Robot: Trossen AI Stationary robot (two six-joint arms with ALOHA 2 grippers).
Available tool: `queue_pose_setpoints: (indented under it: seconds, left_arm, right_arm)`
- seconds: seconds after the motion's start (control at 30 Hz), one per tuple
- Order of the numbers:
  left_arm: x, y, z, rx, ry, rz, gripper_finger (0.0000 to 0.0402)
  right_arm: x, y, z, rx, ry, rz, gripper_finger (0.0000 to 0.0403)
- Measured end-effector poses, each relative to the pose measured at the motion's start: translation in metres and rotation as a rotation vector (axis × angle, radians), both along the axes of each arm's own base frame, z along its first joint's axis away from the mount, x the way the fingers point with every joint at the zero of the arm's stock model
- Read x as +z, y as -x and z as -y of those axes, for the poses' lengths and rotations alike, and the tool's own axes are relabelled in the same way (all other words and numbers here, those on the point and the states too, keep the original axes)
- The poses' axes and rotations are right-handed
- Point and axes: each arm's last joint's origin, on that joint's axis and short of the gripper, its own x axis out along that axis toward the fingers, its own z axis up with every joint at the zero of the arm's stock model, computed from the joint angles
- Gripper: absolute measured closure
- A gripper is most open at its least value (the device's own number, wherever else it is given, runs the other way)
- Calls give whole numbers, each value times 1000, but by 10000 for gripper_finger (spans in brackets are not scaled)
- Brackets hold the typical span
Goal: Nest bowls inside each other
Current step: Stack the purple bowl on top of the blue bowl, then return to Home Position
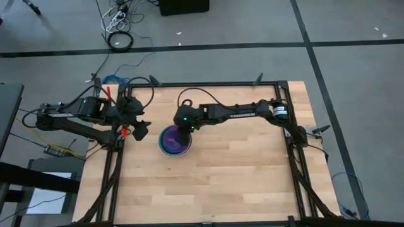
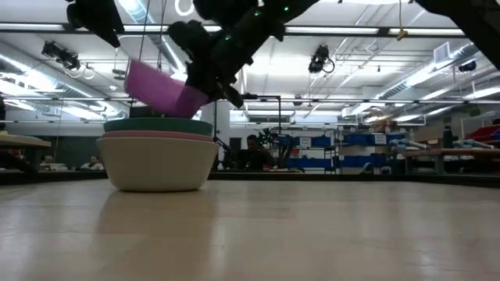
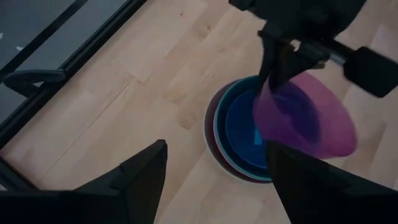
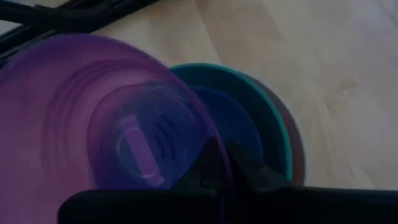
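Observation:
A stack of nested bowls [image 2: 156,160] stands on the table, left of its middle: a white-grey bowl at the bottom, then a pink rim [image 2: 156,135] and a teal rim [image 2: 156,125], with a blue bowl [image 3: 239,134] innermost. A purple bowl [image 2: 160,87] hangs tilted just above the stack, and my right gripper [image 4: 217,165] is shut on it. My left gripper [image 3: 216,146] waits open at the table's left edge, off to the stack's left, with nothing between its fingers. My right gripper pinches the purple bowl's rim [image 4: 208,134] on the side toward the table's right, one finger inside the bowl and one outside. The fingers [image 4: 249,168] slant down from the right. The bowl is lifted clear and tilted, its mouth over the stack.
A black metal frame [image 1: 284,126] runs along the table's left, far and right edges. Bare wood lies in front of the stack and to its right [image 1: 240,170]. The left arm [image 1: 82,113] rests beside the left frame rail.

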Motion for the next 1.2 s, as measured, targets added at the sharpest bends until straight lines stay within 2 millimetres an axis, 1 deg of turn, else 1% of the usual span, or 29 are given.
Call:
queue_pose_setpoints:
  seconds: [0.07,0.13,0.27,0.4,0.5,0.6,0.7,0.8,0.9,0.97,1.1,1.13,1.2]
  left_arm:
    - [0,0,0,0,0,2,122]
    - [0,0,0,0,0,1,122]
    - [0,0,0,0,0,1,122]
    - [0,0,0,1,0,4,122]
    - [0,-1,0,1,0,6,122]
    - [1,-1,0,1,0,10,122]
    - [1,-1,0,1,0,10,122]
    - [1,-1,0,-12,-9,7,122]
    - [1,-2,0,-3,4,17,122]
    - [1,-3,0,19,23,36,122]
    - [1,-5,1,30,65,65,122]
    - [3,-7,2,30,70,98,122]
    - [15,-16,5,-46,33,240,122]
  right_arm:
    - [-3,-4,2,-2,-4,-22,388]
    - [-2,-4,4,-2,-10,-41,370]
    - [-2,-2,6,-1,-21,-76,319]
    - [13,2,6,-11,-19,-36,266]
    - [21,4,6,-25,-3,-13,240]
    - [30,7,7,-45,33,5,230]
    - [48,14,7,-27,107,40,232]
    - [67,21,3,33,186,86,237]
    - [91,32,-7,81,214,137,239]
    - [107,44,-20,157,252,151,238]
    - [136,70,-54,332,338,185,239]
    - [145,77,-63,365,351,209,239]
    - [166,94,-78,402,356,275,240]
